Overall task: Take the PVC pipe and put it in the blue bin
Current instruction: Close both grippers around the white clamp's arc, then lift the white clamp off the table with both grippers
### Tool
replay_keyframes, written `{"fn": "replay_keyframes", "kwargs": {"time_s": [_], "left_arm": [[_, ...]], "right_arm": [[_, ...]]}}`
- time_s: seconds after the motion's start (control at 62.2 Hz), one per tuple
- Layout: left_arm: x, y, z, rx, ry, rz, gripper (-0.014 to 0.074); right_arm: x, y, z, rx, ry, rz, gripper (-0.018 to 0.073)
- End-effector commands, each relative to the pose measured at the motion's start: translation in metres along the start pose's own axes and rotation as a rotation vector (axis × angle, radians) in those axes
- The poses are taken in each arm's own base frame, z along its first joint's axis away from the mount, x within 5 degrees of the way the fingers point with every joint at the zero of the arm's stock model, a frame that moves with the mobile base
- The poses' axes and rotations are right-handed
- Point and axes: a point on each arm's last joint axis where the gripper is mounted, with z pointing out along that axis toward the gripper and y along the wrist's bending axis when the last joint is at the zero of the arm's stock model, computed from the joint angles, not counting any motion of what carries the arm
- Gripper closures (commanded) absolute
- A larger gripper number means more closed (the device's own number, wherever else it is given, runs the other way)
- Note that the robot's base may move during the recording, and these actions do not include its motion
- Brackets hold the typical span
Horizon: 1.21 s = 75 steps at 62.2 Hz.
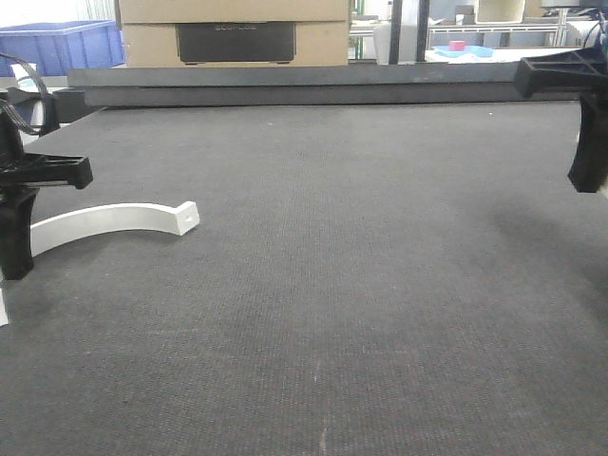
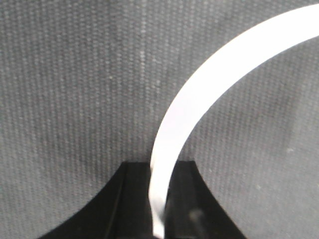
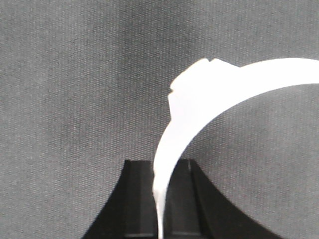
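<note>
A white curved PVC pipe (image 1: 114, 220) arcs over the dark mat at the left, its far end showing a small hole. My left gripper (image 1: 17, 249) is shut on its near end. In the left wrist view the white strip (image 2: 209, 84) runs down between the black jaws of my left gripper (image 2: 159, 199). My right gripper (image 1: 589, 166) hangs at the right edge, above the mat. The right wrist view shows it (image 3: 160, 199) shut on a second white curved pipe piece (image 3: 199, 104). The blue bin (image 1: 57, 43) stands beyond the table's far left corner.
A dark raised ledge (image 1: 313, 84) runs along the table's far edge. Cardboard boxes (image 1: 233, 33) stand behind it. Shelving with a pink object (image 1: 458, 45) is at the back right. The grey mat (image 1: 342, 285) covers the whole table.
</note>
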Motion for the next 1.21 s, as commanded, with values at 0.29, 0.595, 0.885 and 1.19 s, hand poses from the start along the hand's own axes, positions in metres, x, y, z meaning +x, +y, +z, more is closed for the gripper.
{"fn": "replay_keyframes", "kwargs": {"time_s": [0.29,0.595,0.885,1.19], "left_arm": [[0.013,-0.025,-0.067,0.093,-0.269,0.059,0.0708],[0.028,-0.024,-0.13,0.189,-0.59,0.01,0.0708],[0.063,0.001,-0.161,0.238,-0.88,-0.056,0.0708],[0.106,0.038,-0.14,0.184,-0.977,-0.156,0.0708]], "right_arm": [[-0.006,0.001,-0.002,-0.016,-0.07,0.0,0.0727],[-0.004,-0.011,-0.052,0.004,-0.284,-0.015,0.0727],[0.016,-0.041,-0.088,0.062,-0.516,0.022,0.0727],[0.065,-0.047,-0.087,0.014,-0.746,0.015,0.0727]]}}
